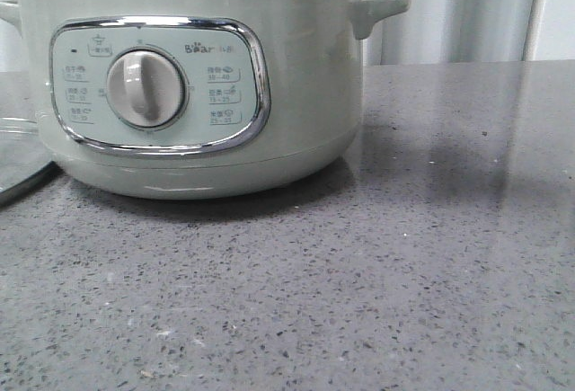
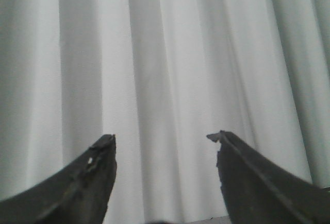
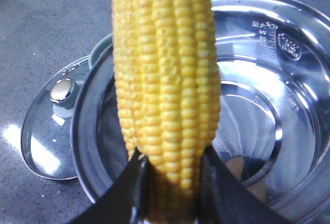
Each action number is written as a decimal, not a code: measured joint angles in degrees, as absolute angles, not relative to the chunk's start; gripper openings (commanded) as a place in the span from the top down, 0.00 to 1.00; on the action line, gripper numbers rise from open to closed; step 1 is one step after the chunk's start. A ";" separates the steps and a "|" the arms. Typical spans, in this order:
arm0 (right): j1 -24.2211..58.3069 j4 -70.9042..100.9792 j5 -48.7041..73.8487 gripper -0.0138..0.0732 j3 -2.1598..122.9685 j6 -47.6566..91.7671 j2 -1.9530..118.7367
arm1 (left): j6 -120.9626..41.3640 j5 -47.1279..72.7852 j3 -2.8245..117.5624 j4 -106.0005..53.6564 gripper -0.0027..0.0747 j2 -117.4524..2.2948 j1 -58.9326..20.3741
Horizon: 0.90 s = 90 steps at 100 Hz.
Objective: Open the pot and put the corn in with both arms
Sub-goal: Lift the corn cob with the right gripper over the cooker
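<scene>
The pale green pot stands on the grey table, its grey dial facing the front camera and its top uncovered. In the right wrist view my right gripper is shut on the yellow corn, which hangs above the pot's steel bowl; the bowl has brownish things at its bottom. My left gripper is open with nothing between its fingers, and only a white curtain lies behind it. Neither gripper shows in the front view.
The clear glass lid with its silver knob lies flat on the table beside the pot; its edge shows at the left of the front view as the lid. A white curtain hangs behind the table.
</scene>
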<state>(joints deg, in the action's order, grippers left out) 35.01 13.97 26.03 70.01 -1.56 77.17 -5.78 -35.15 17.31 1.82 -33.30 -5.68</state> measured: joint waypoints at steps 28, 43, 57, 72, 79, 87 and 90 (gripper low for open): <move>35.01 13.97 25.21 0.50 70.10 -1.23 78.90 | -5.78 -35.46 17.31 1.82 0.47 -33.30 -5.68; 35.01 13.97 25.01 0.50 70.14 -1.20 78.90 | -5.78 -35.50 17.31 1.82 0.47 -33.30 -5.68; 35.01 13.97 24.78 0.50 70.14 -1.20 78.90 | -5.78 -35.50 17.31 1.82 0.47 -33.30 -5.68; 35.01 13.97 24.69 0.50 70.14 -1.10 78.90 | -5.78 -35.50 17.31 1.82 0.47 -33.30 -5.68; 35.01 13.97 24.69 0.50 70.14 -1.10 78.90 | -5.78 -35.50 17.31 1.82 0.47 -33.30 -5.68; 35.01 13.97 24.69 0.50 70.14 -1.10 78.90 | -5.78 -35.50 17.31 1.82 0.47 -33.30 -5.68; 35.01 13.97 24.69 0.50 70.14 -1.10 78.90 | -5.78 -35.50 17.31 1.82 0.47 -33.30 -5.68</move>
